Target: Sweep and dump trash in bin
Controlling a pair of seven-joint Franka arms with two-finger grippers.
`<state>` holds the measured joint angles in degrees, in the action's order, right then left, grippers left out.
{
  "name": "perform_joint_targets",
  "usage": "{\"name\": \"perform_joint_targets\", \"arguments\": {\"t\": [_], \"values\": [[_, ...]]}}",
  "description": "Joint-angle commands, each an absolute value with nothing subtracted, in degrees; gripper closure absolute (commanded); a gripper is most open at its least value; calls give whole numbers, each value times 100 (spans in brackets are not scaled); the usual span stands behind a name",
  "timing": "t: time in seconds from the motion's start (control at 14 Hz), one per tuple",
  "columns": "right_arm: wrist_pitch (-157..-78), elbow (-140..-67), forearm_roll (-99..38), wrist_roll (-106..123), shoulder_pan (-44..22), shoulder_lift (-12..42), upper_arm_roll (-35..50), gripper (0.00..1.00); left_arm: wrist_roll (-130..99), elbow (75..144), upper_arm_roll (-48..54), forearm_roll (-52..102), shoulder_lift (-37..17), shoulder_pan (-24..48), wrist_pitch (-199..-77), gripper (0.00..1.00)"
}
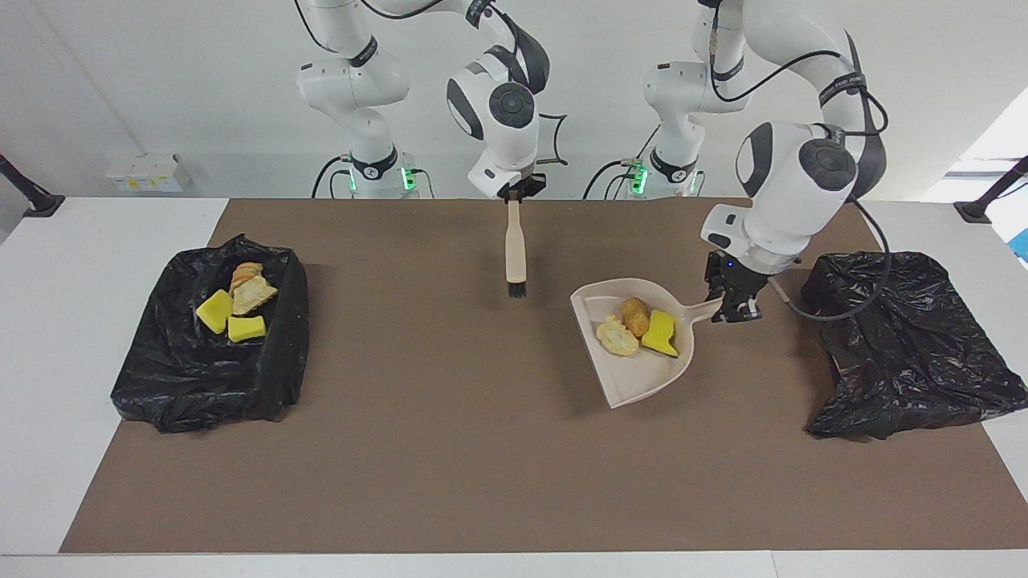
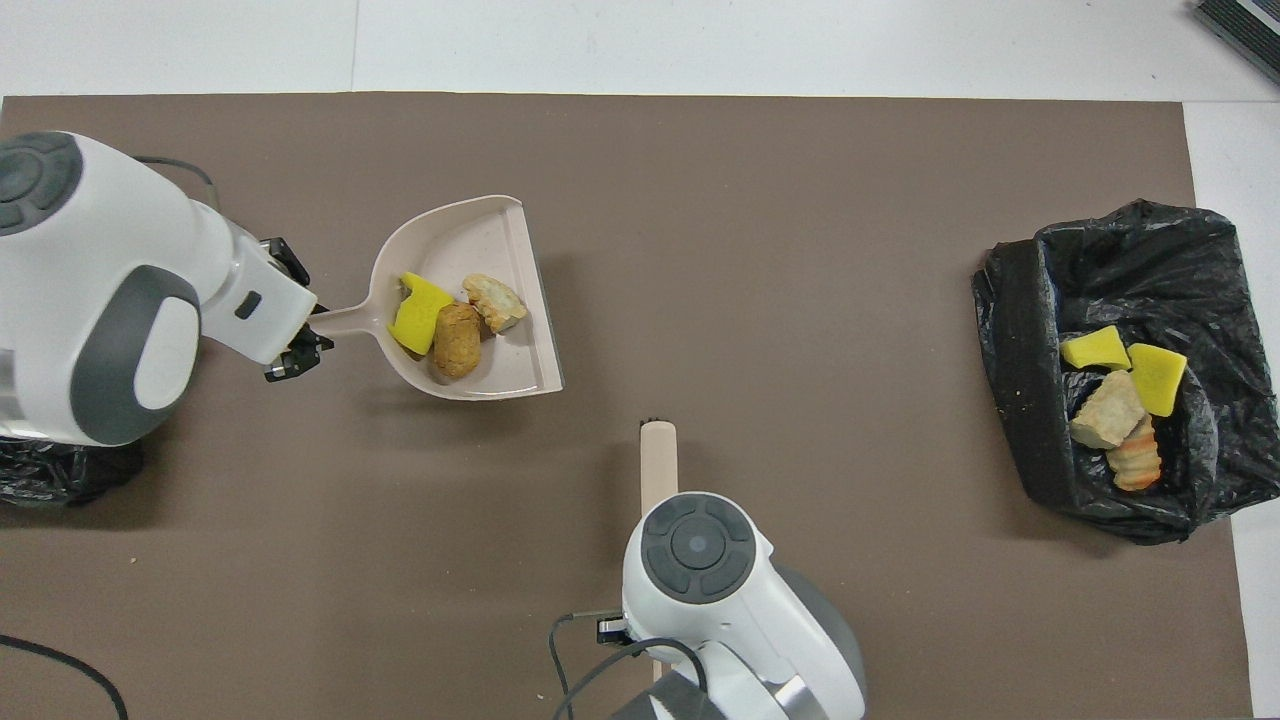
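My left gripper is shut on the handle of the beige dustpan and holds it well above the brown mat. In the pan lie three pieces of trash: a yellow sponge chunk, a brown pastry piece and a pale bread piece. My right gripper is shut on the handle of the brush, which hangs bristles down over the middle of the mat. The black-lined bin at the right arm's end holds several scraps.
A second black bag lies at the left arm's end, beside the left gripper. The brown mat covers the white table.
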<state>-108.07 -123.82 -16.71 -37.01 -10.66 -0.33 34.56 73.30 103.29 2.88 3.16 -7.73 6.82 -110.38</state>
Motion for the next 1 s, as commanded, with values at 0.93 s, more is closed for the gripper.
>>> {"name": "perform_joint_targets", "arguments": {"t": [0.93], "values": [[-11645, -13086, -1784, -3929, -1608, 298, 3437, 99, 11319, 9598, 264, 519, -712, -2336, -10292, 100]]}}
